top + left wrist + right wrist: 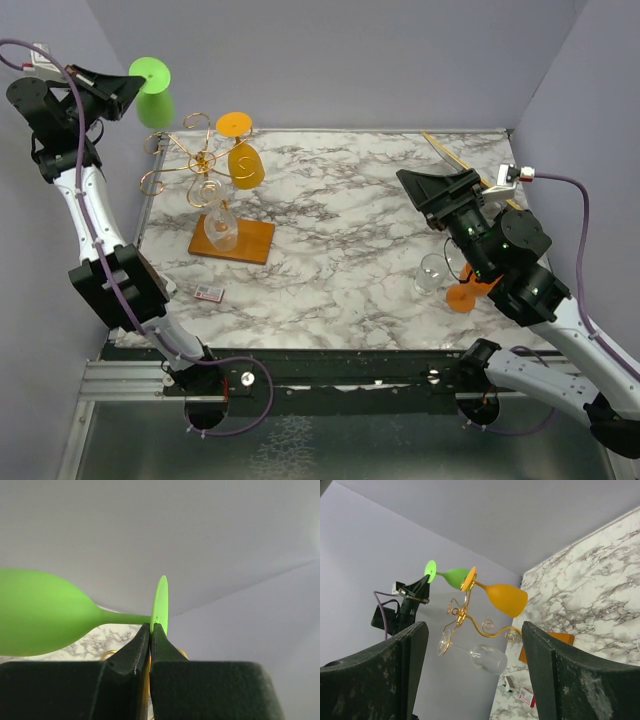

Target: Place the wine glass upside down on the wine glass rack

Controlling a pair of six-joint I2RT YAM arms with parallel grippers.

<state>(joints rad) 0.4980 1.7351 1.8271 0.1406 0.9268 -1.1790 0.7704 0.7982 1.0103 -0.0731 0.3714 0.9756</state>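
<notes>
Left gripper [130,88], jaws clamped together on the foot of the green wine glass [154,95], holds it bowl-down, high beside the gold rack [200,165] hung with an orange glass [243,160] and a clear glass [222,228]; right gripper [425,195] gapes wide, empty.

Bright green opaque wine glass [152,90], one solid colour from bowl to foot. Opaque orange wine glass [244,162], its round foot the same orange. Clear colourless wine glass [222,230]. Thin gold wire rack [188,160] with a flat orange-brown wooden base [252,240]. Marble-pattern table top [350,240], white with grey-black veins. Second clear glass [432,272], with an orange disc [462,297] just beside it. Small red-and-white card [209,293]. Plain pale lavender-grey walls [350,60]. Left gripper [151,627] and right gripper [474,630] both black. Purple arm cables [95,220], white arm links [80,195].
</notes>
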